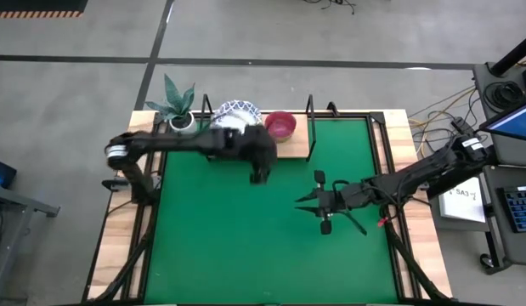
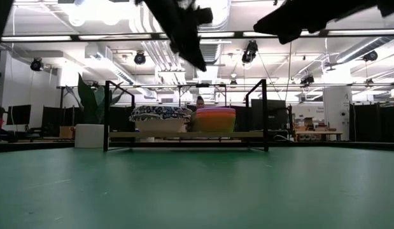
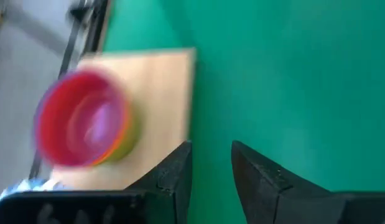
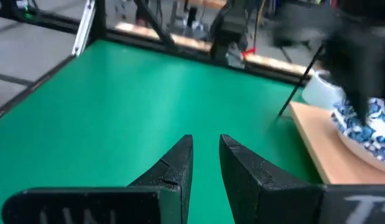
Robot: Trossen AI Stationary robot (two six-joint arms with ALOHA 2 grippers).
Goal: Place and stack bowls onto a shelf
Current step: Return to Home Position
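The shelf point(image 1: 295, 146), a light-wood board in a thin black frame with upright posts, stands at the far edge of the green mat point(image 1: 271, 246) on the desk point(image 1: 116, 246). Two stacks sit on it side by side, close together; contact between them cannot be confirmed. Nearer the plant pot point(image 1: 183, 122) is the patterned stack point(image 1: 237, 111): wide white bowls with blue-patterned outsides, nested, number not discernible. Beside it the coloured stack point(image 2: 215, 119) is smaller, showing orange and yellow-green bands under a red-pink rim, with a violet tint inside the uppermost one. The left end effector point(image 3: 211, 144) hangs above the mat just in front of the shelf, fingers narrowly apart, holding nothing. The right end effector point(image 4: 206, 137) is over mid-mat, well apart from the shelf, fingers likewise narrowly apart and empty.
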